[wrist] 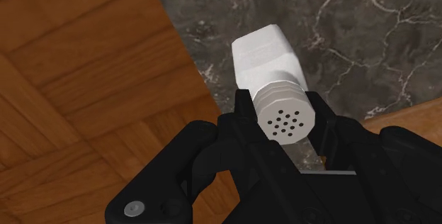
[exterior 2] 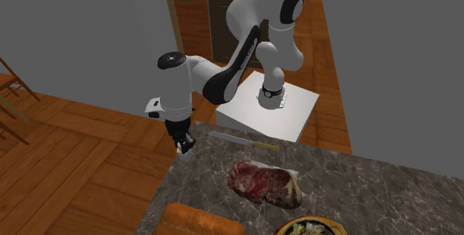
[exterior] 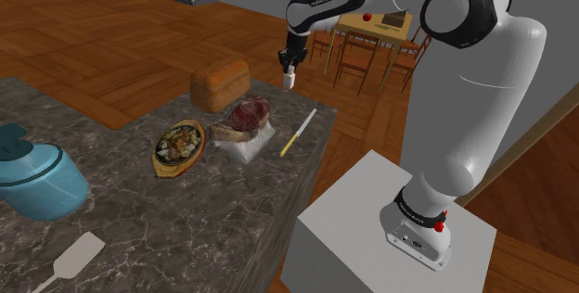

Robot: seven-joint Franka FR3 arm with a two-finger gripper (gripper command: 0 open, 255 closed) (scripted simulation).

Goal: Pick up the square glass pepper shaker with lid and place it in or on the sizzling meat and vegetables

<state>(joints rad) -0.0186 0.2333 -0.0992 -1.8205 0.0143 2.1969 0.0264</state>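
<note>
- All-black two-finger gripper [wrist: 283,127] clamped on a white square-bodied shaker [wrist: 265,63], with fingers [wrist: 244,116] pressed against either side just under its ridged round lid dotted with small holes.
- Lid end toward the hand, square body pointing away and down at the stone below.
- Held in the air, clear of the dark grey marble counter [exterior: 186,235], above the corner at the far end of the counter edge that runs past the stand, as the shoulder view has it. Stone meets brown wooden floor [wrist: 71,81] directly beneath.
- Oval sizzling plate [exterior: 160,163] heaped with meat and vegetables, set on an orange-brown board toward the middle of the counter, well apart from the shaker.
- Red raw steak [exterior: 249,115] on a white block [exterior: 252,147], just beside the sizzling plate, between it and the corner under the gripper.
- Brown loaf of bread [exterior: 220,84] at the counter's far edge, near the steak.
- Slim knife with a yellow handle [exterior: 298,133] lying along the stand-side edge, close to the white block.
- Teal lidded pot [exterior: 37,180] and flat white spatula [exterior: 74,256] toward the opposite end of the counter, far from the gripper.
- White box stand [exterior: 371,217] just beside the counter's long edge, white arm arching up from it and over to the corner.
</note>
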